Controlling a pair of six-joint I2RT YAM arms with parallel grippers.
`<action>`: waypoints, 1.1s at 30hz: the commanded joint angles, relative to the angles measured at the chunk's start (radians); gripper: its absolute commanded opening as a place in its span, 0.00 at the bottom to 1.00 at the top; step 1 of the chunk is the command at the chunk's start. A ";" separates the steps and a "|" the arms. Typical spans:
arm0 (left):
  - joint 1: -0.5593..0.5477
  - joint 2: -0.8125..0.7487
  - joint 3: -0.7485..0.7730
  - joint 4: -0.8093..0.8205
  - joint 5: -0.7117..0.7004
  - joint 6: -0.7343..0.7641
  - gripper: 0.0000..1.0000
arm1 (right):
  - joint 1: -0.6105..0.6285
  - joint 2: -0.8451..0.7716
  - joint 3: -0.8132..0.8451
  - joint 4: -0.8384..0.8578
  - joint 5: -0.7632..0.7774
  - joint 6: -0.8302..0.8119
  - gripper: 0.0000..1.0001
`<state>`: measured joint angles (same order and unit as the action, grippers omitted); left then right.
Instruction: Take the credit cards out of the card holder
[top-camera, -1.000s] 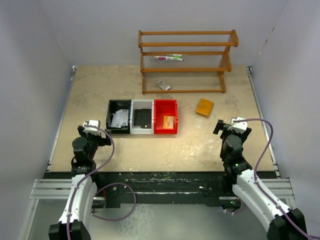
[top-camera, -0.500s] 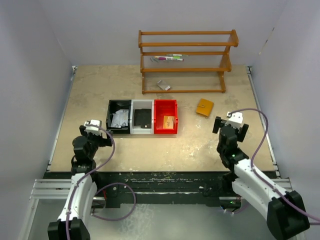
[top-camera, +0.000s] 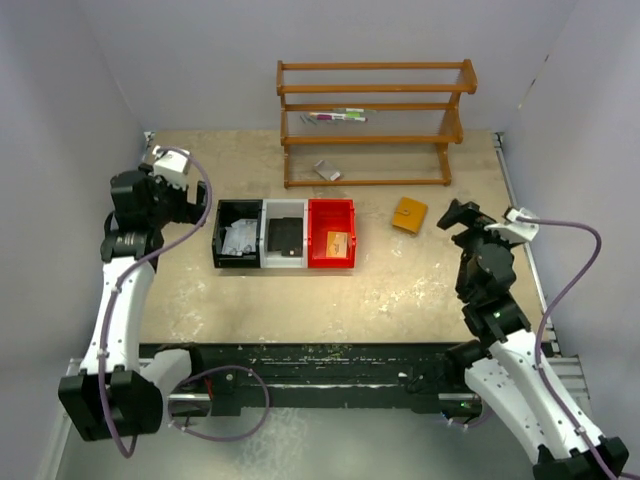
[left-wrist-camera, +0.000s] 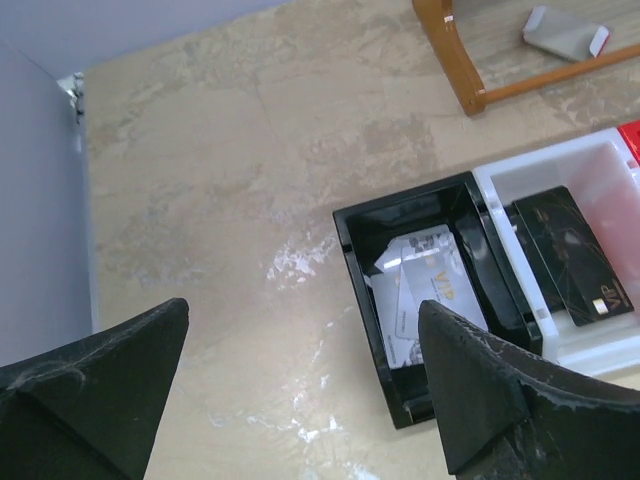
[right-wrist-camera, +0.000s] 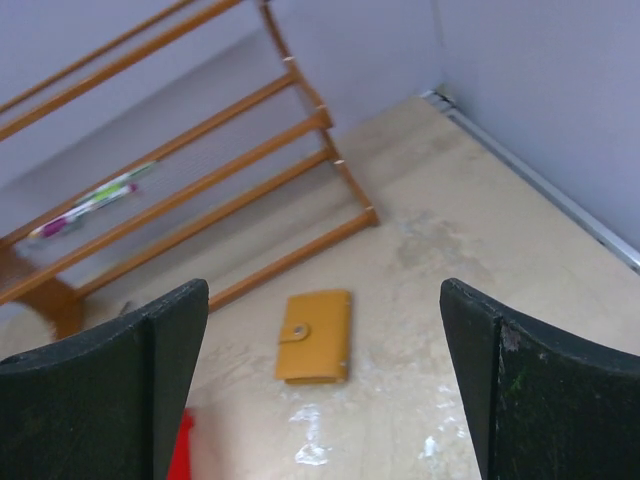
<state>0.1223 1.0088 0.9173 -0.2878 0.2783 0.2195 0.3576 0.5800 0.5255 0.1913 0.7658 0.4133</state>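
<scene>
Walls (top-camera: 200, 60) of pale grey box in a beige surface (top-camera: 400, 290): rack (top-camera: 375, 140) at far edge, bins (top-camera: 285, 206) central, closed holder (top-camera: 409, 215) right of them. Left claw (left-wrist-camera: 302, 305) and right claw (right-wrist-camera: 325, 285) gape, empty.

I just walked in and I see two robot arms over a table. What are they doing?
Nobody holds anything right now. The right tool is open and hovers near the small orange card holder, which lies shut on the table, untouched. The left tool, open too, hangs near the black bin, where a pale card lies; a dark card lies in the white bin beside it. No card is coming out of the holder yet.
</scene>
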 joint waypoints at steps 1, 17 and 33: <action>0.005 0.100 0.154 -0.269 0.039 0.031 0.99 | 0.002 0.061 0.054 0.034 -0.186 -0.090 1.00; 0.006 0.121 0.304 -0.426 0.042 0.028 0.99 | -0.006 0.629 0.342 -0.237 -0.073 0.199 1.00; 0.007 0.218 0.439 -0.614 0.065 0.066 0.99 | -0.041 1.120 0.709 -0.476 -0.214 0.294 1.00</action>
<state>0.1242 1.2228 1.3113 -0.8600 0.3187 0.2543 0.3214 1.7180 1.2449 -0.2874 0.5655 0.6651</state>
